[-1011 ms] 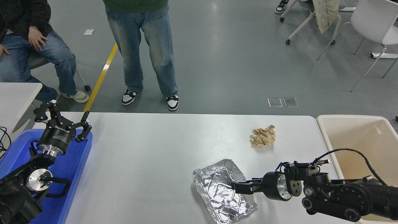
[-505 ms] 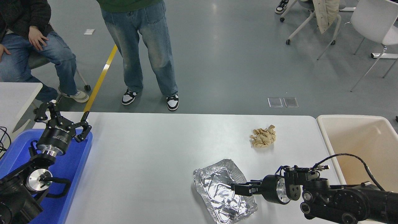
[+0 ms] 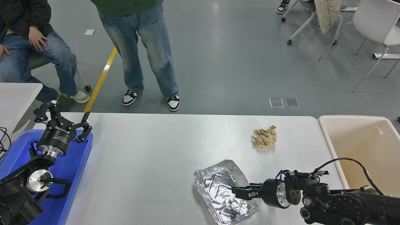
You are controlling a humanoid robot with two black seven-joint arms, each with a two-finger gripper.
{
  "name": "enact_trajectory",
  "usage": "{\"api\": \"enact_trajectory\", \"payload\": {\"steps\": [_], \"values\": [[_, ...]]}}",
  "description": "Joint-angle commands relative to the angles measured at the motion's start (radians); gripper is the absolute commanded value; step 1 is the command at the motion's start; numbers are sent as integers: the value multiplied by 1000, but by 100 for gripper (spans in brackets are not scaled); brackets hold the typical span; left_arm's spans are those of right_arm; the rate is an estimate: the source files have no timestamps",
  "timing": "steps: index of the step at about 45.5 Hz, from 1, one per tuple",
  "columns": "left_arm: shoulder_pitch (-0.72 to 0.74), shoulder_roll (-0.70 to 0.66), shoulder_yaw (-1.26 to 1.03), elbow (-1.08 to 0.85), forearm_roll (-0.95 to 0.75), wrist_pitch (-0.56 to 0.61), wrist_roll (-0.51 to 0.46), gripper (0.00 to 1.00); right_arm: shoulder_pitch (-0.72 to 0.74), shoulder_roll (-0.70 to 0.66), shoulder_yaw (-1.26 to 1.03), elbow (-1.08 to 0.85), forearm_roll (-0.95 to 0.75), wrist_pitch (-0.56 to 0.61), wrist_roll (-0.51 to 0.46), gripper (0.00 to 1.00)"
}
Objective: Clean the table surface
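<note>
**Closing in on the foil tray**

My right gripper (image 3: 239, 191) hangs over the crumpled foil tray (image 3: 223, 191) near the front of the table surface (image 3: 150, 162), fingers a little apart, holding nothing. Next I judge: close on the tray's right rim, carry it to the beige bin (image 3: 365, 147). Crumpled paper (image 3: 264, 137) waits. Left gripper (image 3: 62, 122) is parked, spread wide; its lettering is unreadable

One foil tray (image 3: 225, 191), one crumpled paper (image 3: 264, 137), two claws (image 3: 63, 120) (image 3: 240, 191)

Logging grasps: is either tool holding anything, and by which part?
Cannot be told: the right tool sits at the foil tray's right rim, grip unclear. Left tool holds nothing.
</note>
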Motion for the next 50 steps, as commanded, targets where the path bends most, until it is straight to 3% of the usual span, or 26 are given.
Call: {"api": "enact_trajectory", "payload": {"steps": [1, 6, 29, 37, 50], "values": [[0, 1, 0, 0, 0, 0, 0, 100, 10, 7, -2, -29, 6, -8, 2, 15], [0, 0, 0, 0, 0, 0, 0, 100, 14, 7, -4, -29, 6, -5, 3, 0], [0, 0, 0, 0, 0, 0, 0, 100, 54, 7, -41, -40, 16, 9, 39, 0], [0, 0, 0, 0, 0, 0, 0, 100, 86, -14, -39, -18, 65, 66, 39, 0], [0, 0, 0, 0, 0, 0, 0, 100, 264, -348, -19, 311, 176, 179, 45, 0]]}}
